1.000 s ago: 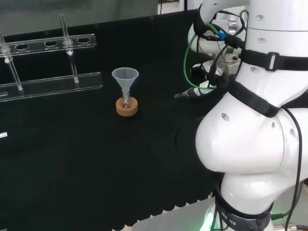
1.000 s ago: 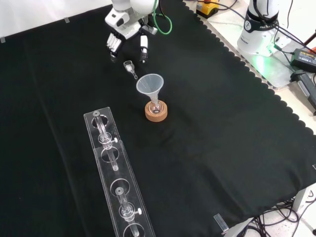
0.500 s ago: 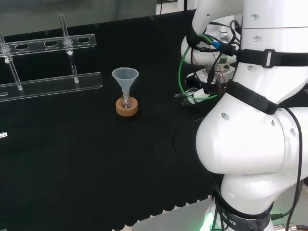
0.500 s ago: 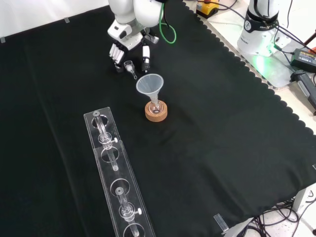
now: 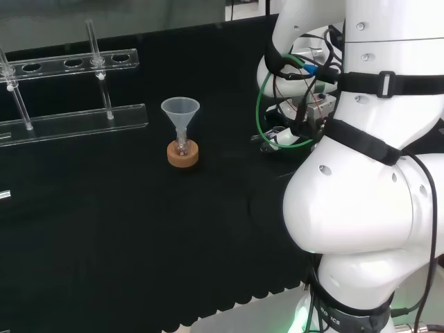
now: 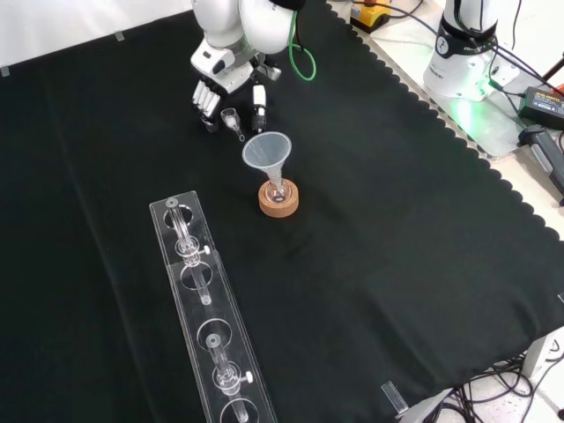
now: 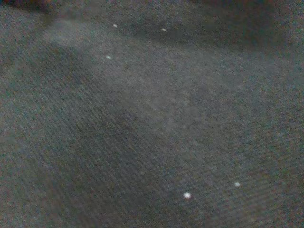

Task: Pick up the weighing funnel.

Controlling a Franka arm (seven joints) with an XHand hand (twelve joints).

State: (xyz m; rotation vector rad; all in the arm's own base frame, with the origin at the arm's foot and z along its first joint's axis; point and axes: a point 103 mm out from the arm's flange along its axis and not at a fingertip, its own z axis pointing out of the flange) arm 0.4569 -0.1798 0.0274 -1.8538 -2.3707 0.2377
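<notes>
Your black and white robot hand [image 6: 226,67] hangs over the black-cloth surface [image 6: 397,220], its fingers [image 6: 204,95] open and pointing down. The small clear scoop-shaped weighing funnel [image 6: 232,118] lies between them and the thumb. Close evenly on its body, and stay clear of the big cone-shaped funnel [image 6: 267,150] just beyond the thumb.

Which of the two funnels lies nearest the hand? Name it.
The weighing funnel, the small clear piece between the hand's fingers; the big funnel stands upright above a cork ring.

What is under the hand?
The weighing funnel lies on the black cloth, between the straight fingers and thumb of the hand; whether they touch it cannot be told.
</notes>
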